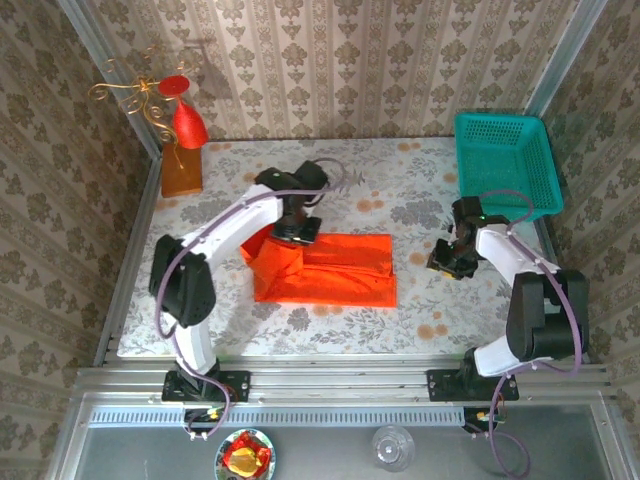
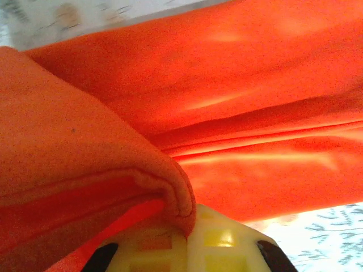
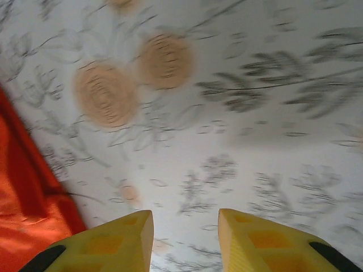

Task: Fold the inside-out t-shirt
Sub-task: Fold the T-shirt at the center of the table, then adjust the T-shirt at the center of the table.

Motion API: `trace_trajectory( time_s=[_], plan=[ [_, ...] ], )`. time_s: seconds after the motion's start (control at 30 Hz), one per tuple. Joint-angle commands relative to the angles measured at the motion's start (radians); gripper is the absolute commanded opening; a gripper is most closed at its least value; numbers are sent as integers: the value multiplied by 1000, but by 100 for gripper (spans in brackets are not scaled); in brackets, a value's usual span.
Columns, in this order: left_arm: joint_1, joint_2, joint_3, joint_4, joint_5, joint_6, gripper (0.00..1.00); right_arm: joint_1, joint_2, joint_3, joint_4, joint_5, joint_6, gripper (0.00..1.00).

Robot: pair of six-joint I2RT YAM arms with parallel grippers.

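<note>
The inside-out t-shirt, bright orange-red, lies partly folded into a rough rectangle in the middle of the table. My left gripper is over its upper left part, shut on a fold of the fabric. In the left wrist view that fold curls down between the yellow fingertips, with the rest of the shirt spread beyond. My right gripper hovers over bare tablecloth to the right of the shirt, open and holding nothing. Its fingers stand apart, and the shirt's edge is at the lower left.
A teal basket sits at the back right corner. A red cone ornament with gold wire stands on an orange block at the back left. The floral tablecloth ends at metal rails on both sides and at the front.
</note>
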Motion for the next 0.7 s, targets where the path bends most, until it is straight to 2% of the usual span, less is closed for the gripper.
trace_trajectory(
  time_s=[0.0,0.33,0.5,0.67],
  plan=[
    [-57,90,125,-55,30,-43,0,57,52,-14,81,-104,43,36],
    [-166,336,409,-90,131,-50,0,124,129,0,152,-144,77,34],
    [-179,371,444,-71,180,-56,0,131,168,0,155,-112,86,32],
    [-184,377,442,-40,220,-68,0,135,181,6,149,-92,86,25]
  ],
)
